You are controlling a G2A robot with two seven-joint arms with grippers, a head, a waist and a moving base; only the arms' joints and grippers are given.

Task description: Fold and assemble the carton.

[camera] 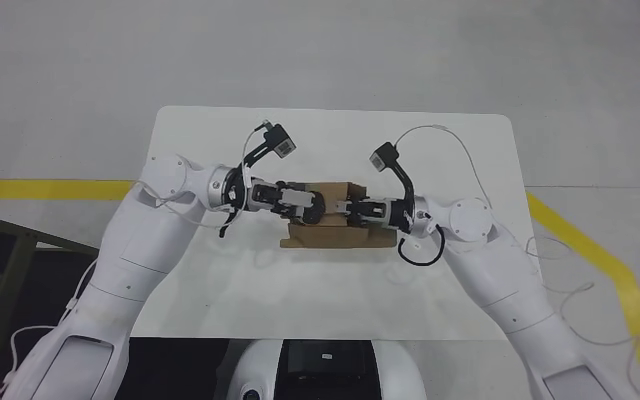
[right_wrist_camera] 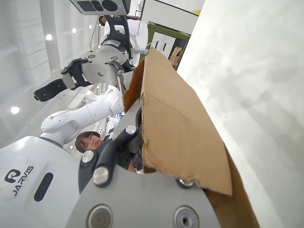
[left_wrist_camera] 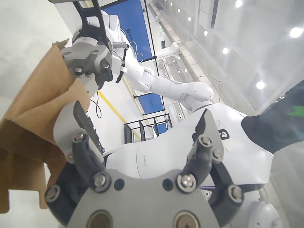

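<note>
Carton [camera: 325,236] is held up in the air, above about mid-table, only partly formed: panels creased and flaps loose, not yet squared. Its long axis runs side to side across the robot's front, along the line joining the two grippers, so each short end points at one arm. Left gripper [left_wrist_camera: 140,112] is at the carton's left end, jaws spread wide. One of its fingers [left_wrist_camera: 82,117] rests against a carton edge and the other stands free in the air, so nothing is pinched. Right gripper [camera: 347,210] is at the carton's right end. In its own wrist view a carton wall runs into its jaws and the visible linkage leans inward, so we judge it clamped on that wall, though one side is hidden behind cardboard. The two grippers are about equally close to the carton, one at each end. We cannot tell from above which way the carton's mouth faces. We judge that the coming move turns on this end-to-end arrangement: with the right end held as anchor, the open left gripper is placed to push or take the left-end panel and swing it across the long axis. The likely risk is the carton sliding or skewing under that push.
</note>
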